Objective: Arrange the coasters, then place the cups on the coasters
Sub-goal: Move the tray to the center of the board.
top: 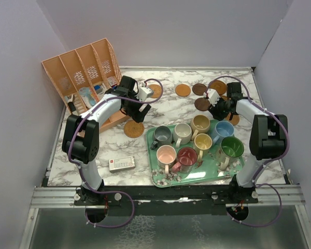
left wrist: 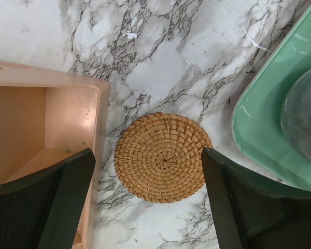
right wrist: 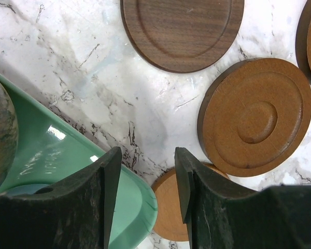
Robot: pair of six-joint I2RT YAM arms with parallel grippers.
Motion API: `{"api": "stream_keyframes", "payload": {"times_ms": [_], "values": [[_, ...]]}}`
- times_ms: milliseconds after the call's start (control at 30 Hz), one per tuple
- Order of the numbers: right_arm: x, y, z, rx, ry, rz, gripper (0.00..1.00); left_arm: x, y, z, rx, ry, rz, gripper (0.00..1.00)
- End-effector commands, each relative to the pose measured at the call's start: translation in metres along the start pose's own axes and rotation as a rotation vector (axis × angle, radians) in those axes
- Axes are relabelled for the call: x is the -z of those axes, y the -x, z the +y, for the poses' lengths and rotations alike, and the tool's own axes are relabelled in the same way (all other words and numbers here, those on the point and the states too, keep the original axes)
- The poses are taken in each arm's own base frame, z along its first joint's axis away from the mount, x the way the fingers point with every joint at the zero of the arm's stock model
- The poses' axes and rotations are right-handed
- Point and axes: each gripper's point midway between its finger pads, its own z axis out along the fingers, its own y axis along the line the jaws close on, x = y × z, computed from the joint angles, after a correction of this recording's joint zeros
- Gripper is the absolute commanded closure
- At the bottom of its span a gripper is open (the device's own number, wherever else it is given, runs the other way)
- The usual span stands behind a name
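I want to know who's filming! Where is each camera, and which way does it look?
Top external: high behind the arms, looking down at the table, both arms showing.
Left wrist: straight down at the woven coaster; its open fingers show.
Right wrist: down at brown coasters; its fingers show.
Shared: the green tray appears in all three.

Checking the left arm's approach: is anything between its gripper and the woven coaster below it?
Nothing lies on the woven coaster; it shows whole between the fingers of the open left gripper. But one finger hangs over the base of the peach organizer right beside the coaster, so a straight descent may clip it.
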Motion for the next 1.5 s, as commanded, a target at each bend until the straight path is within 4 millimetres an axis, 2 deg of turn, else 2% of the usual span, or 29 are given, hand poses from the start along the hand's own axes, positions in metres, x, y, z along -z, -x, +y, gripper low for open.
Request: {"api": "stream_keyframes", "payload": {"times_ms": [0,300,400,533,767,900,1467], "values": [[-0.008,-0.053,0.06,-0.104,0.212,0.188,0.52,0.001,0.009,0.004,-0.011,0.013,-0.021,0.13],[-0.025,-0.046,0.056,-0.142,0.218,0.186,0.54,-0.001,0.008,0.005,-0.009,0.012,-0.013,0.13],[-0.025,-0.04,0.055,-0.136,0.206,0.159,0.55,-0.002,0.007,0.005,-0.009,0.009,-0.009,0.13],[-0.02,-0.038,0.062,-0.099,0.251,0.148,0.55,-0.002,0.007,0.005,-0.01,0.01,-0.007,0.13],[-0.01,-0.066,0.077,0.027,0.351,0.286,0.56,-0.005,0.007,0.005,-0.008,0.005,-0.004,0.13],[-0.003,-0.074,0.083,0.059,0.406,0.333,0.57,-0.006,0.007,0.005,-0.005,0.001,-0.002,0.13],[0.021,-0.078,0.115,0.045,0.492,0.312,0.59,-0.007,0.006,0.004,-0.006,-0.001,0.004,0.13]]}}
